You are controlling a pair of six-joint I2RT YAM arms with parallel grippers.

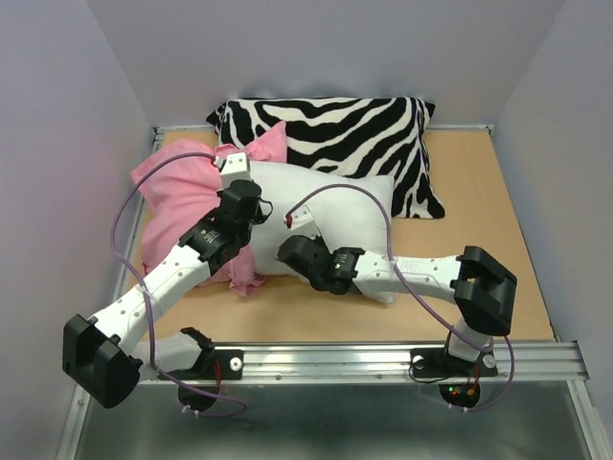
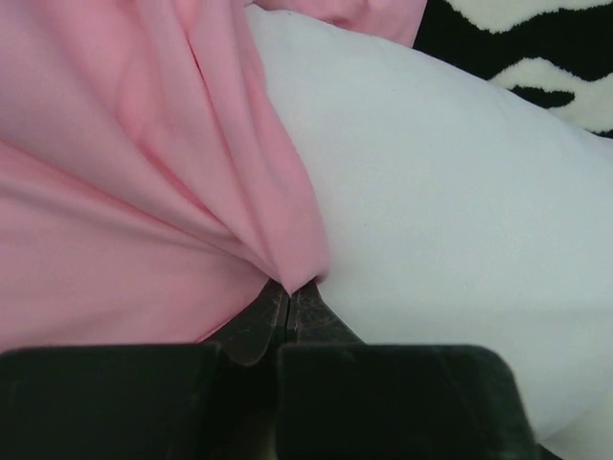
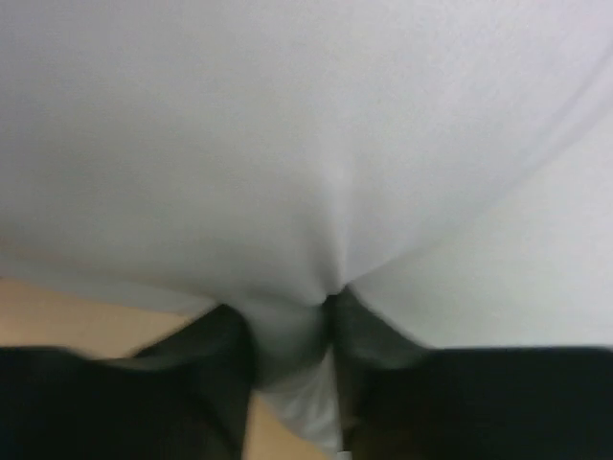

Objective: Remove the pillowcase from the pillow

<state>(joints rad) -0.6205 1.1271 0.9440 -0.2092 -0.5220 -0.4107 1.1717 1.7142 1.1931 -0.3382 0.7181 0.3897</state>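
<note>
The plain white pillow [image 1: 330, 206] lies mid-table, most of it bare. The pink pillowcase [image 1: 182, 196] is bunched over its left end. My left gripper [image 1: 233, 166] is shut on a fold of the pillowcase [image 2: 144, 192] where it meets the pillow [image 2: 450, 211]; its fingertips [image 2: 305, 302] meet on the pink fabric. My right gripper [image 1: 290, 222] is closing on a pinch of the white pillow [image 3: 306, 172] near its front edge, with the fabric bulging between the fingers [image 3: 359, 321].
A black-and-white zebra-striped pillow [image 1: 335, 129] lies behind, against the back wall, and shows in the left wrist view [image 2: 536, 57]. The brown tabletop [image 1: 479, 192] is bounded by pale walls on three sides and a metal rail [image 1: 383, 359] at the front.
</note>
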